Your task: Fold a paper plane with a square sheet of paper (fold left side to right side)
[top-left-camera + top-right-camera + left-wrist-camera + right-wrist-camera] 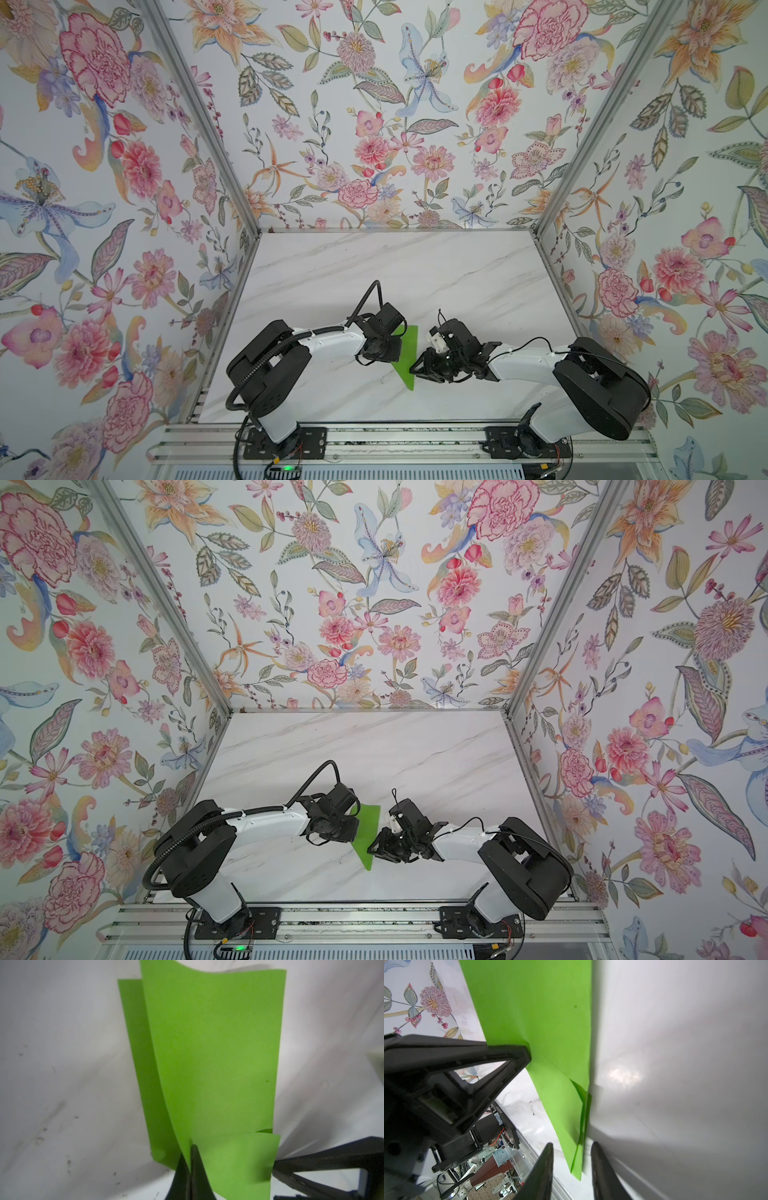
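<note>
The square sheet of paper (409, 355) (368, 833) is bright green and doubled over, its layers loosely apart. It lies on the marble table (374, 270) between the two arms. My left gripper (190, 1153) (386, 347) is shut on the paper's (207, 1053) edge. My right gripper (572, 1144) (417, 370) is open. The paper's (539, 1012) pointed lower corner is between the right fingers without touching either. One left finger (508, 1057) shows pressed at the sheet. No paper plane shape shows.
Floral walls (124, 249) close in the table on the left, back and right. An aluminium rail (374, 440) with both arm bases runs along the front edge. Bare marble lies behind the grippers.
</note>
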Available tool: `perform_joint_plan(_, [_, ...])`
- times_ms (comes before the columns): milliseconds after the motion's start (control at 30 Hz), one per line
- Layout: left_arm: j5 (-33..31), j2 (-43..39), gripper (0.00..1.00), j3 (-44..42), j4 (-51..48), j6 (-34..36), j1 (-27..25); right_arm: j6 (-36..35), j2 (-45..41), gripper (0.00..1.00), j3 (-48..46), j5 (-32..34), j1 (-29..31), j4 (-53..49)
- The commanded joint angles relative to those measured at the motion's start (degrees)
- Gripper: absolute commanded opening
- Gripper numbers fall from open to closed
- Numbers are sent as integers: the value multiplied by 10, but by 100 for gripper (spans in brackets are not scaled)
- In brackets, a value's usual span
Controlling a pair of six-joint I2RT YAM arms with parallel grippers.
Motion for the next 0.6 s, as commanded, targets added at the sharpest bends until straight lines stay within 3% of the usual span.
perform_joint_plan(0, [-4, 18, 0, -20, 4, -15, -4, 33, 1, 33, -15, 3, 10, 33])
perform_joint_plan(167, [-5, 17, 0, -23, 6, -16, -3, 42, 4, 27, -18, 6, 18, 47])
perform_joint_plan(567, [4, -10, 0, -14, -5, -11, -3, 22, 17, 2, -12, 37, 17, 14])
